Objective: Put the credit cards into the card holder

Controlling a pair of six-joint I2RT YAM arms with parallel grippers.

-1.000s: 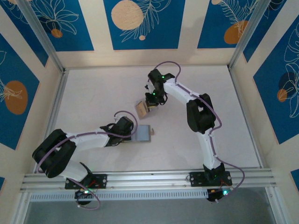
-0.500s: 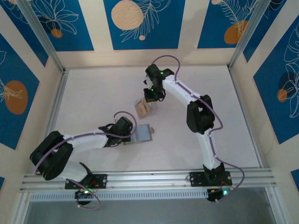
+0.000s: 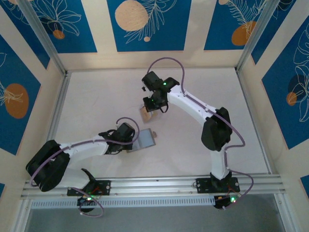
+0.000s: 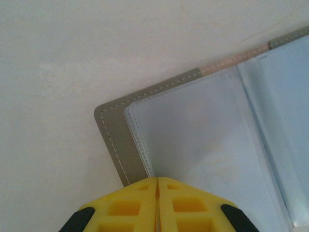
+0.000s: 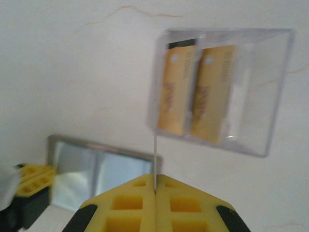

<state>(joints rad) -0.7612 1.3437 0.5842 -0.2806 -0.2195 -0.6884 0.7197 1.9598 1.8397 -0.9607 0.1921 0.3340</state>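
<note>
Right arm has swung its wrist round over the last second. Your right gripper (image 5: 155, 182) now hangs short of the clear plastic case (image 5: 263, 96), closed on one credit card (image 5: 155, 154), seen edge-on as a thin line rising from the fingertips. Colour not readable. Two tan cards (image 5: 212, 92) sit in the case, ahead and right of the tips. The card holder (image 5: 104, 174) lies open ahead-left of them, sleeves (image 4: 193, 154) up. Left gripper (image 4: 157, 182) has shifted a little: closed, apparently pinching the holder's near edge to steady it. Judgement: pick looks done; the carry and the slide into a sleeve remain. Approach flat to the sleeve mouth.
</note>
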